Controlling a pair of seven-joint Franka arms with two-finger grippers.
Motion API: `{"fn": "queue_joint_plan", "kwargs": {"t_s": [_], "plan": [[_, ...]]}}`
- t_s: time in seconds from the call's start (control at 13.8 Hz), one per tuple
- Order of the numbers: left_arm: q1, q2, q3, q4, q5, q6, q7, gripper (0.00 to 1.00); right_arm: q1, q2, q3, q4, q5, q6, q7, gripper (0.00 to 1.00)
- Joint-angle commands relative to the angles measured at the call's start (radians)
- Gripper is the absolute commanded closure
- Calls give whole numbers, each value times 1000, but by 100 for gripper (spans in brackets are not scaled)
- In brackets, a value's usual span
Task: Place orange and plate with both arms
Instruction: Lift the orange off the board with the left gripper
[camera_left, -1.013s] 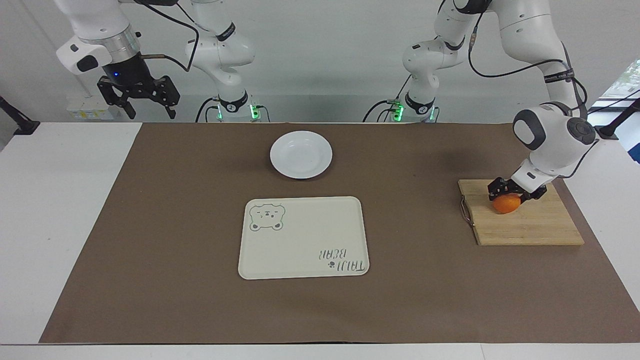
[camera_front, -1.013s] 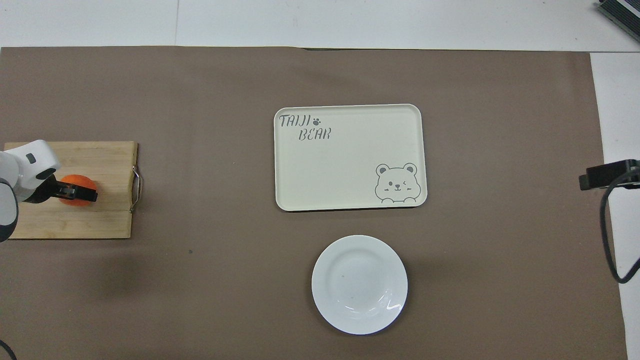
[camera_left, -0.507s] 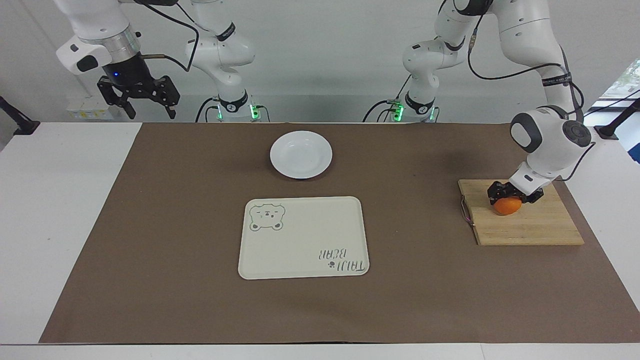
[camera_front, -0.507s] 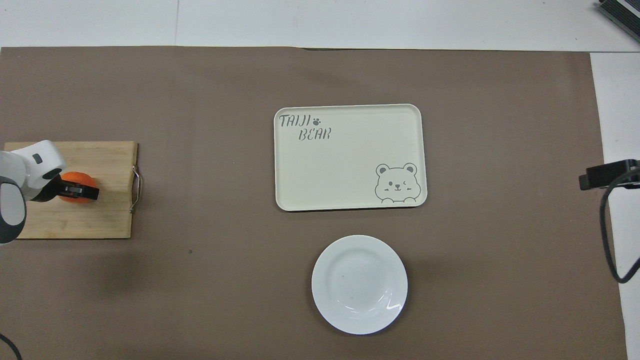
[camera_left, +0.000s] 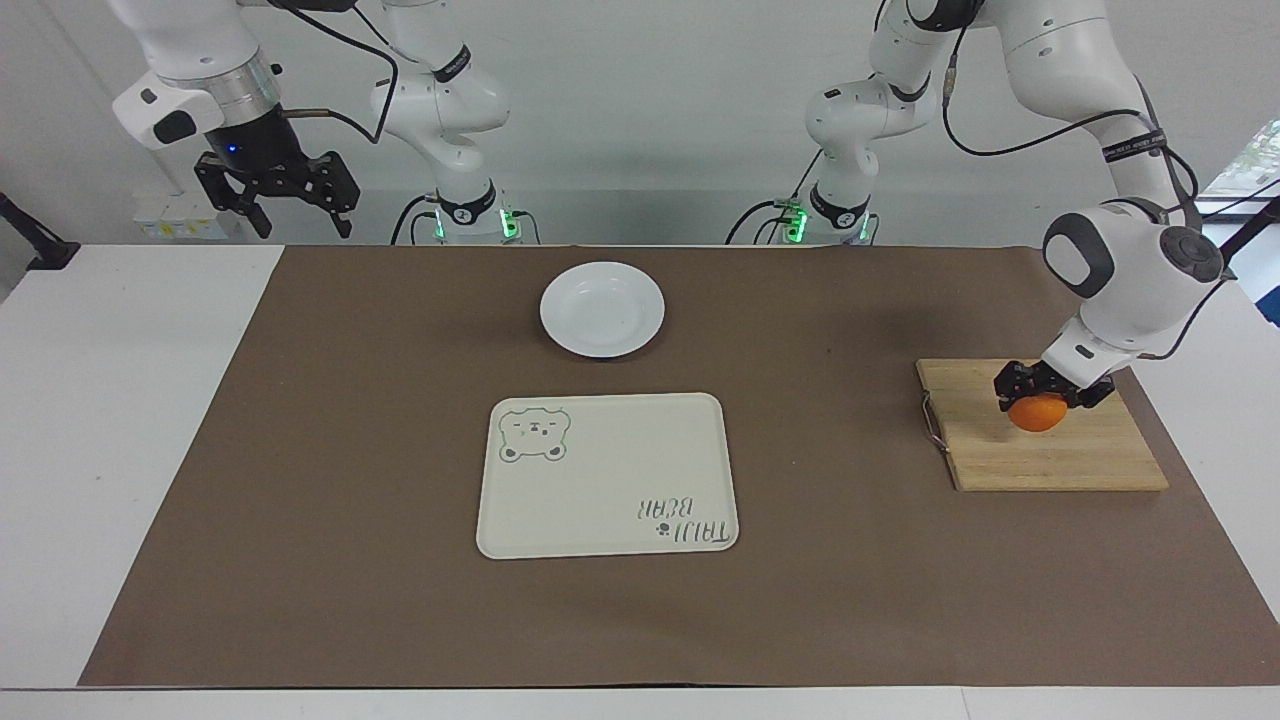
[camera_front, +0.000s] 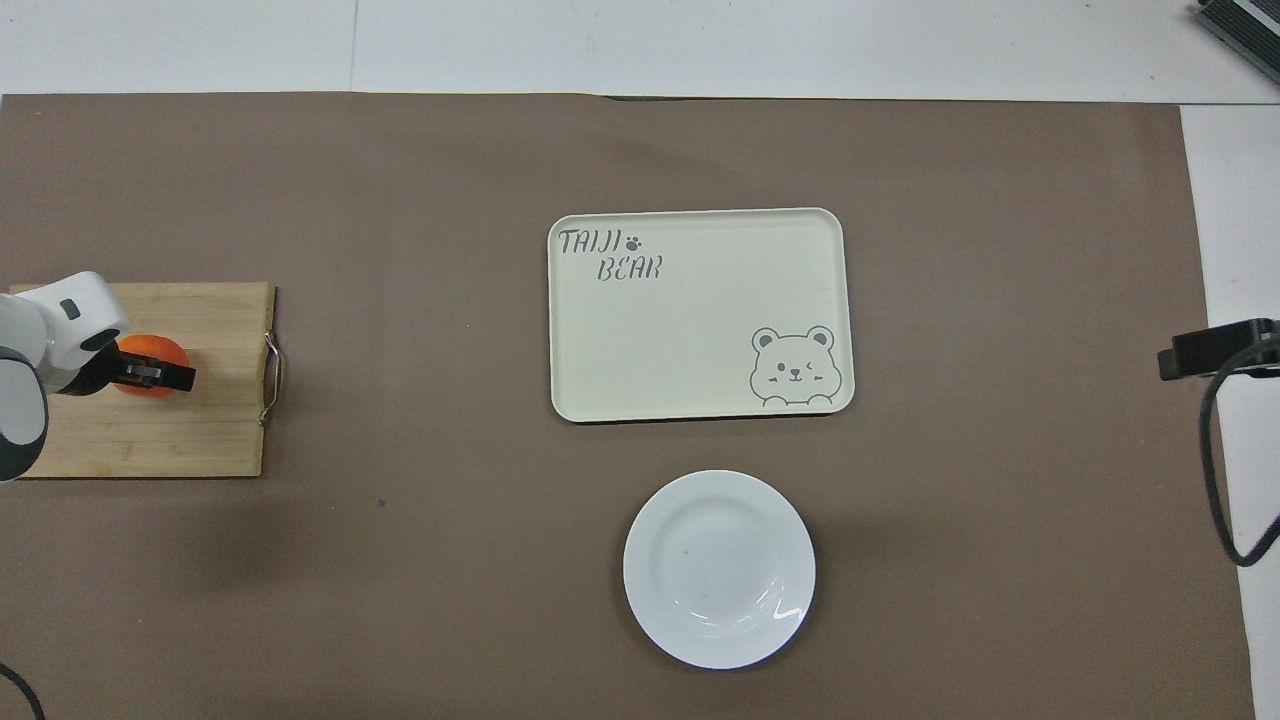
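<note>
While fingers (camera_left: 1046, 392) clamp orange (camera_left: 1037, 413), plate (camera_left: 602, 309) apart

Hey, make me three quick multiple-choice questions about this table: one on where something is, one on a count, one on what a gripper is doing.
1. The orange is over:
A. the plate
B. the wooden board
C. the tray

2. Printed bear faces on the tray:
A. one
B. two
C. three

3. The left gripper is:
A. open above the plate
B. shut on the orange
C. shut on the board's handle

Answers: B, board lies under it; A, a single bear in one corner; B, its fingers clasp the fruit.
</note>
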Motion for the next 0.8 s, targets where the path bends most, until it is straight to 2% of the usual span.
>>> {"fn": "queue_joint_plan", "kwargs": {"t_s": [0.0,0.14,0.36,0.72], "plan": [[-33,0,1,110,-5,-141,-105,100,-9,1,1,8,21,-15,-16,0],[-59,-10,1,168,0,-233,-206,100,-9,1,1,8,21,-15,-16,0],[-116,-75,1,219,11,-348,-320,100,-9,1,1,8,21,-15,-16,0],[-177,-145,-5,328,12,-554,-401,100,-9,1,1,8,21,-15,-16,0]]}}
